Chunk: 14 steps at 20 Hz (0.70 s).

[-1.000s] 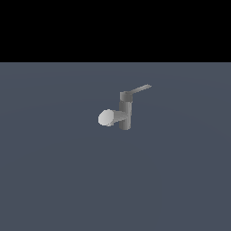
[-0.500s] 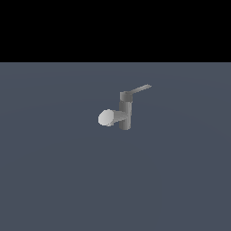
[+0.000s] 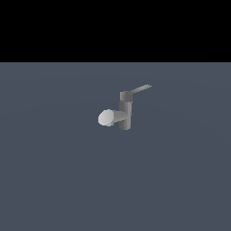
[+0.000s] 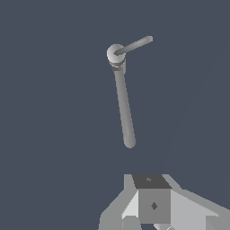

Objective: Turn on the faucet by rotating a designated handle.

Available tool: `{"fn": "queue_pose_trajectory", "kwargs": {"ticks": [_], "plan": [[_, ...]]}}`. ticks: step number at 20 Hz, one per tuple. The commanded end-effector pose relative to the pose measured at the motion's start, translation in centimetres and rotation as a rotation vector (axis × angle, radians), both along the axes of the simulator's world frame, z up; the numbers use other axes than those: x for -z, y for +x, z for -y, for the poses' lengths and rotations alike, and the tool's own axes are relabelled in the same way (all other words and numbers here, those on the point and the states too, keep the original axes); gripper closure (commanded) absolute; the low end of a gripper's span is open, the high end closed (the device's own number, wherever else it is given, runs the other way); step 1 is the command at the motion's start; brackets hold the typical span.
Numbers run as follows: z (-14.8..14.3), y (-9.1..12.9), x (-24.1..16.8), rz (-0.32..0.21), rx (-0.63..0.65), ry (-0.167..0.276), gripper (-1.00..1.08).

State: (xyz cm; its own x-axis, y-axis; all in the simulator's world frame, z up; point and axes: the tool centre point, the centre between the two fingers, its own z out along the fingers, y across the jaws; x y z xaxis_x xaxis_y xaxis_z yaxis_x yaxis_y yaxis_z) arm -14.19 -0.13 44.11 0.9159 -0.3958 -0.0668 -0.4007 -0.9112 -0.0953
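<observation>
Flat dim render light, no cast shadows or glare, sharp edges (slightly jagged), black band above the floor (image 3: 54,180).

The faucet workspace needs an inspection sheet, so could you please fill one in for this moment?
Surface: plain dark blue-grey floor, bare where it shows.
Job's things: the faucet stands upright, its spout pointing toward the exterior view's left; the handle sticks out from the top cap toward the exterior view's right, nothing touching it.
Clutter: nothing seen.
Gripper: the gripper shows only in the wrist view, apart from the faucet; its fingertips are cut off, so open or shut cannot be told.
Cables: nothing seen.
Surroundings: black band above the floor in the exterior view; no arm in that view.
</observation>
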Motion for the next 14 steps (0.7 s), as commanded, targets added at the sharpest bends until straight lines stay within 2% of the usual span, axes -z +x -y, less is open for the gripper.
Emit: {"fn": "queue_pose_trajectory", "kwargs": {"ticks": [1, 7, 14], "plan": [[0.4, 1.9, 1.0, -0.012, 0.084, 0.017, 1.08], [1.7, 6.2, 3.9, -0.042, 0.289, 0.041, 1.08], [3.6, 10.9, 7.9, -0.076, 0.534, 0.046, 1.08]]}}
